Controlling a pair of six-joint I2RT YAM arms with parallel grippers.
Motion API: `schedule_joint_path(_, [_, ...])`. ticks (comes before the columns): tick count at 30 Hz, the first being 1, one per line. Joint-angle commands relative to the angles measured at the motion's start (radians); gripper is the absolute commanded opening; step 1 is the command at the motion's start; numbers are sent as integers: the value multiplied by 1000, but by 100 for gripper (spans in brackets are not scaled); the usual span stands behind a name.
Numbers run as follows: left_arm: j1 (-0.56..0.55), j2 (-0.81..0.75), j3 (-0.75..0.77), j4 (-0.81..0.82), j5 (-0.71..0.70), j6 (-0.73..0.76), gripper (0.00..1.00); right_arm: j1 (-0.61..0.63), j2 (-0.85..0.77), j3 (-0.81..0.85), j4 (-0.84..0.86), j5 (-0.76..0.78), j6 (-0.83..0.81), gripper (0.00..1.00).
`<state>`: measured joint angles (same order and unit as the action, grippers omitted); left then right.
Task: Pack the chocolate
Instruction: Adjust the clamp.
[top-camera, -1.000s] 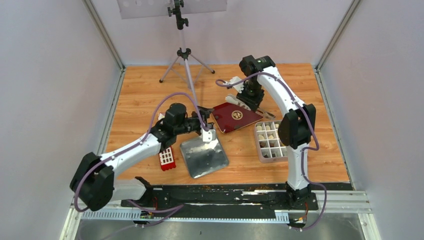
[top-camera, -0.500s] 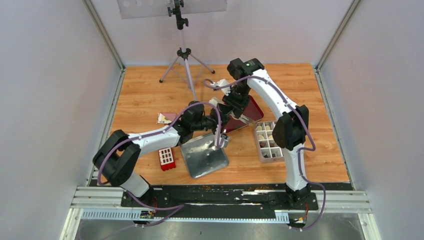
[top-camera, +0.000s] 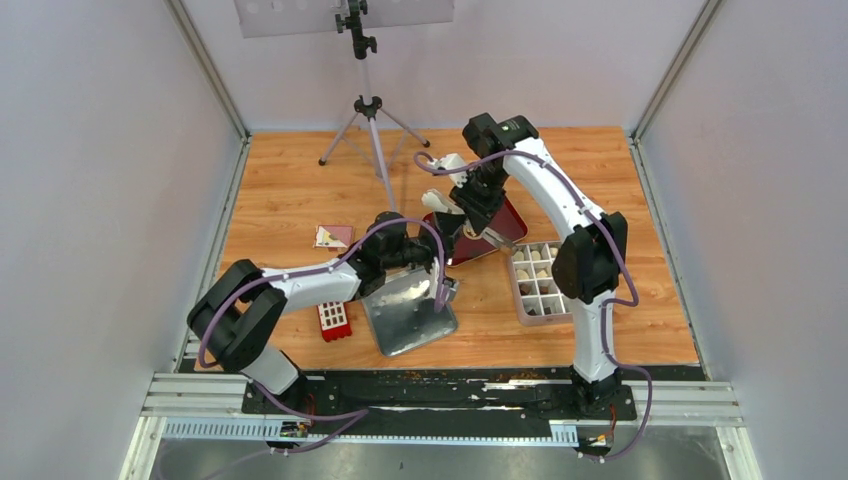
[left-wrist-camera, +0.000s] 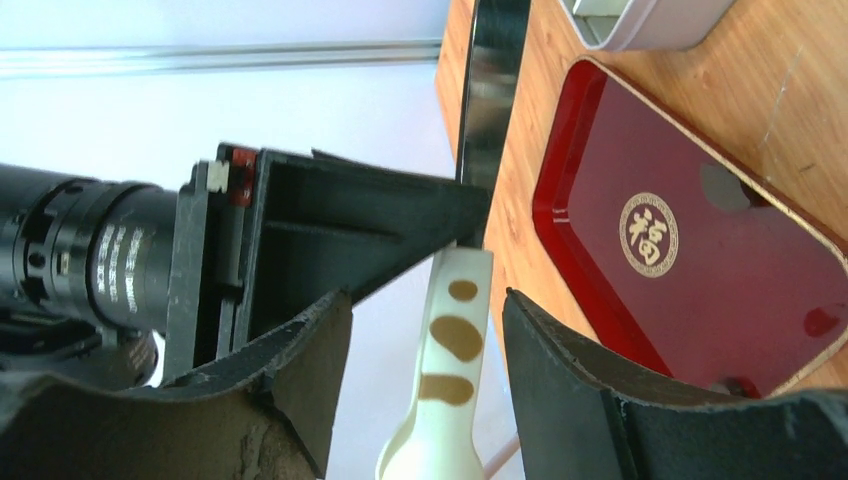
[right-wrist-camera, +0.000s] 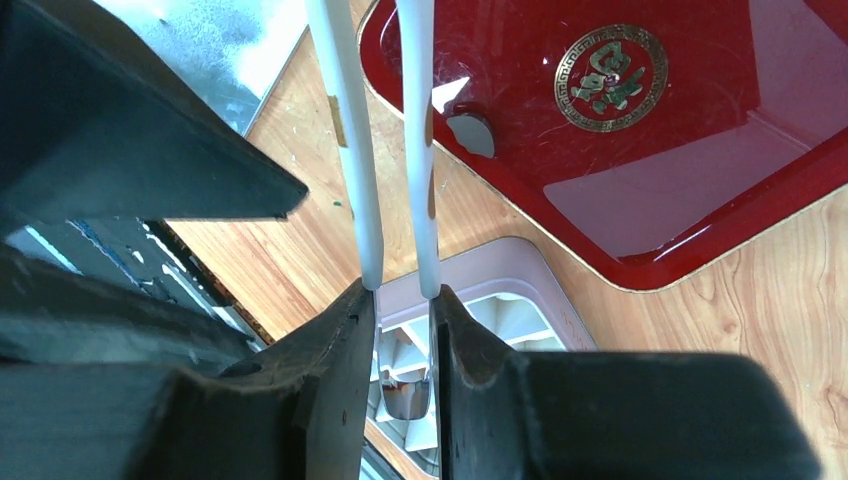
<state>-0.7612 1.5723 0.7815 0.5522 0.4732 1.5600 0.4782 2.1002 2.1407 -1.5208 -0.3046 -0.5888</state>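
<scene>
So the wooden table (top-camera: 290, 190) is laid out with everything within reach of both arms, which seems sensible. The shiny metal tray (top-camera: 400, 325) is parked front and middle, and no chocolate can be spotted on it. The left gripper (left-wrist-camera: 425, 300) is hung over its far edge with jaws apart and the white end of the right gripper's tongs sat between them. Whether it's actually gripped can't be told, since no contact is seen. The red tray (right-wrist-camera: 700, 150) with the gold emblem is laid just behind, with nothing packed in it as far as can be made out. The divided tray (top-camera: 540, 320) is placed off to the right, and that's where the chocolate (top-camera: 542, 270) is found: cream bits in the far cells, something dark nearer. White tongs (right-wrist-camera: 345, 130) are pinched in the right gripper (right-wrist-camera: 400, 300) over the red tray's edge. The prongs are slightly apart and the tips are cut off from view, presumably meant for picking up pieces.
</scene>
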Motion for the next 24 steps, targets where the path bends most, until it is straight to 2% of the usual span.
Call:
schedule_joint_path(1, [49, -67, -21, 19, -46, 5, 64, -14, -74, -2, -87, -36, 6, 25])
schedule_joint_path(9, [47, 15, 8, 55, -54, 43, 65, -31, -94, -25, -87, -35, 5, 25])
schedule_joint_path(14, [28, 96, 41, 167, -73, 46, 68, -30, -108, -36, -88, -60, 13, 25])
schedule_joint_path(19, [11, 142, 87, 164, -69, 50, 68, -31, -110, -45, -88, -71, 19, 25])
schedule_joint_path(22, [8, 155, 91, 156, -78, 47, 66, -30, -110, -46, -89, -72, 21, 25])
schedule_joint_path(24, [8, 155, 92, 151, -94, 32, 60, -31, -113, -49, -90, -71, 20, 25])
